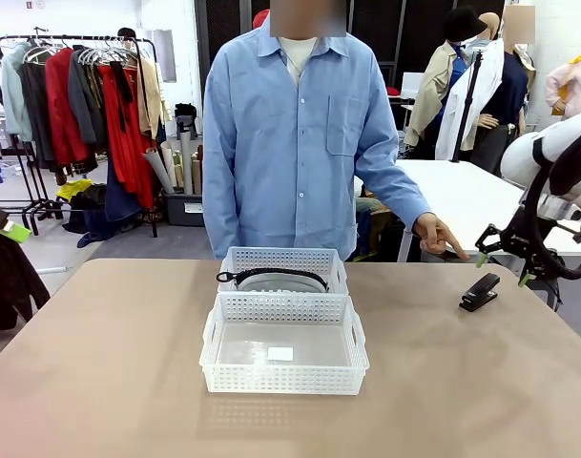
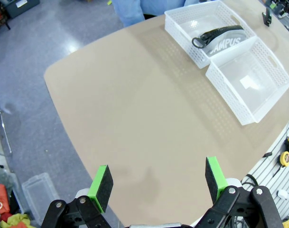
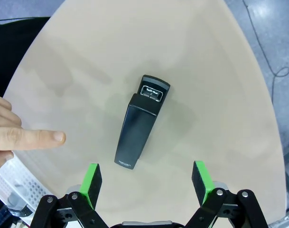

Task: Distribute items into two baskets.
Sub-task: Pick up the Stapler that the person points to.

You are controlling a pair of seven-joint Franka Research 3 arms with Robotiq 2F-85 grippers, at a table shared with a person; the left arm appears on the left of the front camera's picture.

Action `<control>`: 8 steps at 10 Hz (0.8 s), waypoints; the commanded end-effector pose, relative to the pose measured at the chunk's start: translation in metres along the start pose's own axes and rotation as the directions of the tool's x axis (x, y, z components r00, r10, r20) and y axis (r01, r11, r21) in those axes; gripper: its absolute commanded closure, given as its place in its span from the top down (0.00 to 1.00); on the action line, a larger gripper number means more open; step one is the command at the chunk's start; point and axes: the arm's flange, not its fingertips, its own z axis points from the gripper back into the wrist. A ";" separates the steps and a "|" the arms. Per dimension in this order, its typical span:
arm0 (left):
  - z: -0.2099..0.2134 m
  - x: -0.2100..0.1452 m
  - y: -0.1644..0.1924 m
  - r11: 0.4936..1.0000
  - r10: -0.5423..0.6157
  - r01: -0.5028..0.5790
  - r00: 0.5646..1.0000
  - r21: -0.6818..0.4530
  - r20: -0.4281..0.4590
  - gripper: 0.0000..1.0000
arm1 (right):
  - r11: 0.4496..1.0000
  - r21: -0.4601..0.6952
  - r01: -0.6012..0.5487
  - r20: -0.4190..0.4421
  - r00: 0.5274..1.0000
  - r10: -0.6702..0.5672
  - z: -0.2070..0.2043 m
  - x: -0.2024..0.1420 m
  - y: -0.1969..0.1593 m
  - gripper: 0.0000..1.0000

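Right gripper [image 1: 503,267] hangs just above the far right part of the tan table [image 1: 99,363], its green-padded jaws spread wide and holding nothing; in its wrist view they straddle the near end of the stapler. Left gripper [image 2: 157,183] hovers high over the table's other side, jaws equally wide and empty.

Two white perforated plastic baskets sit end to end at the table's middle. The far basket [image 1: 280,256] already holds the soft grey pouch with white "CAMPUS" lettering and a black strap [image 2: 225,42]. The near basket [image 1: 282,303] looks empty.

A person's hand [image 1: 438,234] points a finger toward the small black stapler [image 1: 480,292], which lies flat on the table, well apart from the baskets.

The stapler should handle as a stiff, dense little block with smooth, possibly slippery sides. Its top arm is hinged, so pinching top to bottom risks closing it. The better hold is probably across the narrow flanks, near mid-length [image 3: 140,126], where the body is straight.
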 end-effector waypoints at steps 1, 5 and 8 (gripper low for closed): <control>-0.001 -0.001 0.000 1.000 -0.006 0.006 1.000 -0.006 0.002 1.00 | 0.998 -0.039 0.053 0.012 0.999 -0.053 -0.001 0.009 0.012 1.00; -0.001 -0.001 0.000 1.000 -0.006 0.006 1.000 -0.006 0.002 1.00 | 0.995 -0.066 0.075 0.015 0.997 -0.074 -0.018 0.010 0.017 1.00; -0.001 -0.001 0.000 1.000 -0.006 0.006 1.000 -0.006 0.002 1.00 | 0.994 -0.077 0.084 0.033 0.996 -0.081 -0.028 0.007 0.018 1.00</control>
